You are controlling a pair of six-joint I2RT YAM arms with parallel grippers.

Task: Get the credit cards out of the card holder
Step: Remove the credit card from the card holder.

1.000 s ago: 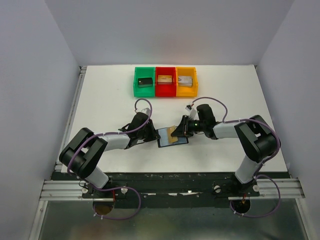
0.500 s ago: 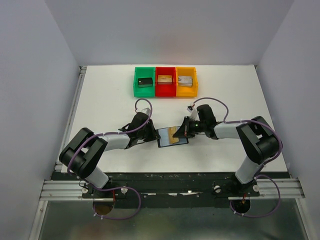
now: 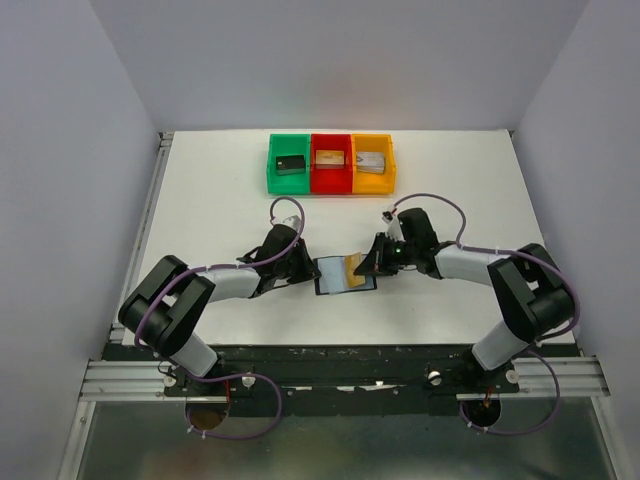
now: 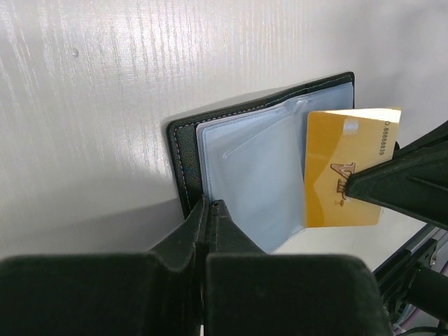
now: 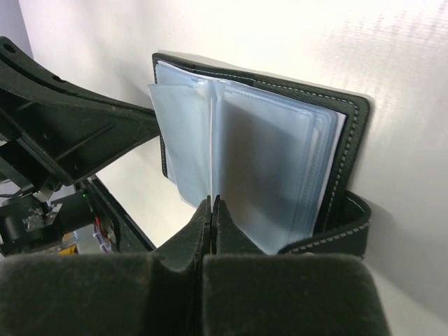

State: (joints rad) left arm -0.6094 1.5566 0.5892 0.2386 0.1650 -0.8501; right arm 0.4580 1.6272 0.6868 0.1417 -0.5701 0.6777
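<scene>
The card holder (image 3: 333, 281) lies open on the white table between my grippers, black with bluish-grey glossy pockets (image 4: 245, 175). My left gripper (image 3: 313, 270) is shut on its near black edge (image 4: 208, 204). My right gripper (image 3: 370, 264) is shut on a tan-gold credit card (image 3: 354, 266). The card (image 4: 343, 168) sticks most of the way out of a pocket at the holder's right side. In the right wrist view the holder (image 5: 280, 161) fans its sleeves, and the card shows edge-on (image 5: 212, 140) above my shut right gripper (image 5: 212, 201). The other cards are hidden.
A green bin (image 3: 288, 184), a red bin (image 3: 331, 185) and an orange bin (image 3: 372, 185) stand in a row at the back of the table, each with a blocky item inside. The table edges run along the left and right.
My right gripper has drawn back to the right with the tan-gold card, which now shows farther out of the holder. The left gripper has stayed put on the holder.
</scene>
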